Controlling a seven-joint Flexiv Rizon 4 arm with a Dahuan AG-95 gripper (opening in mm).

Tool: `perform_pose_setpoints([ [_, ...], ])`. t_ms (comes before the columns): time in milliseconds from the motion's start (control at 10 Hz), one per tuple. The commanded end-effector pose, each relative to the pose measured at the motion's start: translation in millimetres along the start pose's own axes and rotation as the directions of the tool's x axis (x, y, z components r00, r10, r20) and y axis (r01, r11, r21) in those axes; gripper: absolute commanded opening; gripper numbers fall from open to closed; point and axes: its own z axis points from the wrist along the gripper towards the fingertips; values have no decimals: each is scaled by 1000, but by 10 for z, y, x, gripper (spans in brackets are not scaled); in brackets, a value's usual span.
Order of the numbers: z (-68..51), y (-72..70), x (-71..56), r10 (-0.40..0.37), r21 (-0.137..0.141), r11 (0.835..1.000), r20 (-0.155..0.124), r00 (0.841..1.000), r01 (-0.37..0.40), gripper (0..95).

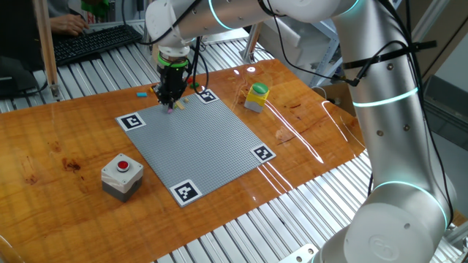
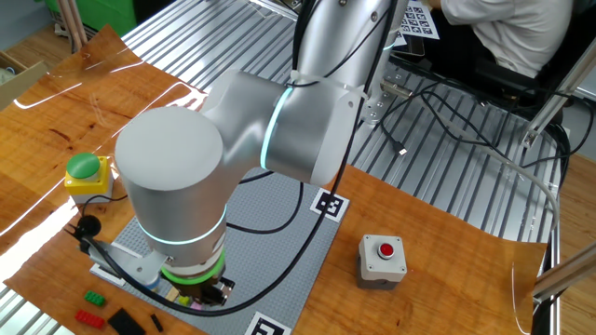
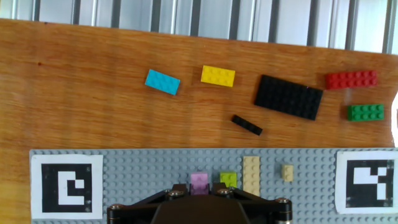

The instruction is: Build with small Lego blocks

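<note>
While the arm is reaching over the wooden surface [image 1: 66, 139] in one fixed view, the gripper [image 1: 172, 102] is pointing straight down at the far edge of the grey baseplate [image 1: 197, 142], fingers nearly together on a pink brick [image 1: 170, 111]. Red-button box [image 1: 121, 175] is sitting near the plate's front corner; yellow green-button box is standing beyond its right corner.

Other fixed view: the arm's bulk is hiding the fingers (grip unreadable here); green brick [image 2: 95, 299], red brick [image 2: 90, 319] and black plate [image 2: 124, 323] are lying loose off the baseplate.

Hand view: pink brick is sitting on the studs between the fingertips, lime brick [image 3: 228, 179] just beside it, tan bricks [image 3: 252, 173] further right. Cyan brick [image 3: 162, 81] and yellow brick [image 3: 217, 76] are lying on the wood.
</note>
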Motion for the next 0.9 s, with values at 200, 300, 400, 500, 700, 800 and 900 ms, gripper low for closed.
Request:
perform_pose_setpoints([
  [200,9,-25,-10,-2,1,1000,4,1000,2,0],
  [300,11,-29,-11,-2,1,1000,5,1000,2,0],
  [400,13,-33,-12,0,1,1000,6,1000,0,0],
  [500,14,-35,-13,0,1,1000,6,1000,0,0],
  [700,23,-44,-17,1,2,1000,6,1000,-1,0],
  [800,36,-49,-21,4,2,1000,8,1000,-4,0],
  [900,45,-48,-21,8,3,1000,13,1000,-8,0],
])
